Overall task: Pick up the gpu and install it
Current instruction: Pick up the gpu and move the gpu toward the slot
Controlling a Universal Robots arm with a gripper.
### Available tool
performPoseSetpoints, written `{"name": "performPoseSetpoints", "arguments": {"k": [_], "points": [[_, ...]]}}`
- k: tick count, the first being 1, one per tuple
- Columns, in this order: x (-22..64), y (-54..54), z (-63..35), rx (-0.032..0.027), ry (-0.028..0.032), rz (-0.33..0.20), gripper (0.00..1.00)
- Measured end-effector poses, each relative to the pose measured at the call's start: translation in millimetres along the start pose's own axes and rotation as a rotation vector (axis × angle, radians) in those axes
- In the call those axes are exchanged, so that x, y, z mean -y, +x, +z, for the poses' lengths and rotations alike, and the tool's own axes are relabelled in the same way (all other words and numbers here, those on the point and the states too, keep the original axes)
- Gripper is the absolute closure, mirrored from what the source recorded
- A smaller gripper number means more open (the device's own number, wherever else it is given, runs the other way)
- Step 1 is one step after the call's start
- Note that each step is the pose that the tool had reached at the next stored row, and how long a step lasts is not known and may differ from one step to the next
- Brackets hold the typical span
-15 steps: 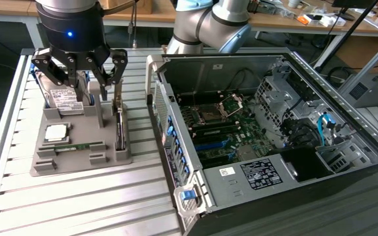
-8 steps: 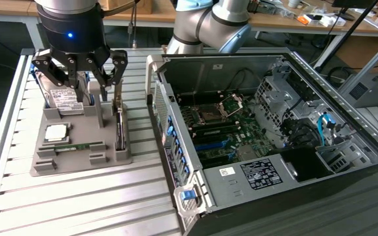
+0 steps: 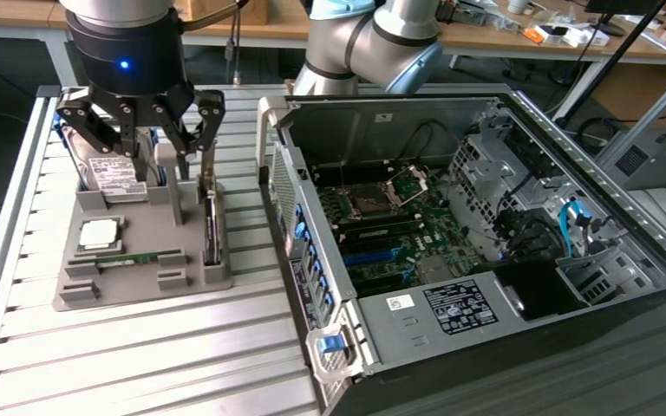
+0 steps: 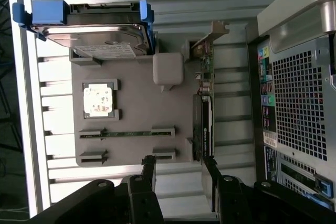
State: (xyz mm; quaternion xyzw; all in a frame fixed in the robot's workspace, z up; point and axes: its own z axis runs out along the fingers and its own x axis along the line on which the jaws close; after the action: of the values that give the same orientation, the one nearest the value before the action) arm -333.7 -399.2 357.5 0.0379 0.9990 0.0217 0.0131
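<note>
The gpu (image 3: 209, 227) is a thin dark card standing on edge in a slot along the grey fixture tray (image 3: 194, 279), on the side nearest the computer case. In the wrist view the gpu (image 4: 203, 114) has its silver bracket (image 4: 212, 32) at the far end. My gripper (image 3: 153, 149) hangs above the back of the tray, open, with nothing between its fingers. In the wrist view the gripper (image 4: 179, 170) straddles the tray's near edge, and one fingertip (image 4: 209, 169) sits just off the gpu's near end without touching it.
On the tray also sit a silver hard drive (image 3: 115, 170) with blue rails, a processor chip (image 3: 100, 232) and a green memory stick (image 3: 136, 257). The open computer case (image 3: 310, 147) lies at the exterior view's right, its motherboard (image 3: 385, 227) exposed. The slatted aluminium table (image 3: 148, 355) surrounds the tray.
</note>
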Motion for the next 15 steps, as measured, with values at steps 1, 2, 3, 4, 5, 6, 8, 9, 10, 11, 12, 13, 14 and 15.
{"name": "performPoseSetpoints", "arguments": {"k": [1, 2, 3, 4, 5, 6, 8, 9, 10, 11, 12, 13, 14, 15], "points": [[0.0, 0.0, 0.4, 0.0000, 0.0000, 0.000, 0.52], [0.0, 0.0, 0.6, 0.0000, 0.0000, 0.000, 0.52], [0.0, 0.0, 0.8, -0.0001, 0.0000, 0.000, 0.52], [0.1, 0.0, 1.0, -0.0001, 0.0000, 0.000, 0.52], [0.1, 0.0, 1.2, 0.0000, 0.0000, 0.000, 0.52], [0.1, 0.0, 1.4, 0.0000, 0.0000, 0.000, 0.52], [0.1, 0.0, 1.9, 0.0000, -0.0001, 0.000, 0.52], [0.1, 0.0, 2.0, 0.0000, 0.0000, 0.000, 0.52], [0.1, 0.1, 2.2, 0.0000, 0.0000, 0.000, 0.52], [0.1, 0.1, 2.4, 0.0000, 0.0000, 0.000, 0.52], [0.1, 0.1, 2.6, 0.0000, 0.0000, 0.000, 0.52], [0.1, 0.1, 2.9, 0.0001, -0.0001, 0.000, 0.52], [0.1, 0.1, 3.2, 0.0000, 0.0000, 0.000, 0.52], [0.1, 0.1, 3.3, 0.0000, 0.0000, 0.000, 0.52]]}}
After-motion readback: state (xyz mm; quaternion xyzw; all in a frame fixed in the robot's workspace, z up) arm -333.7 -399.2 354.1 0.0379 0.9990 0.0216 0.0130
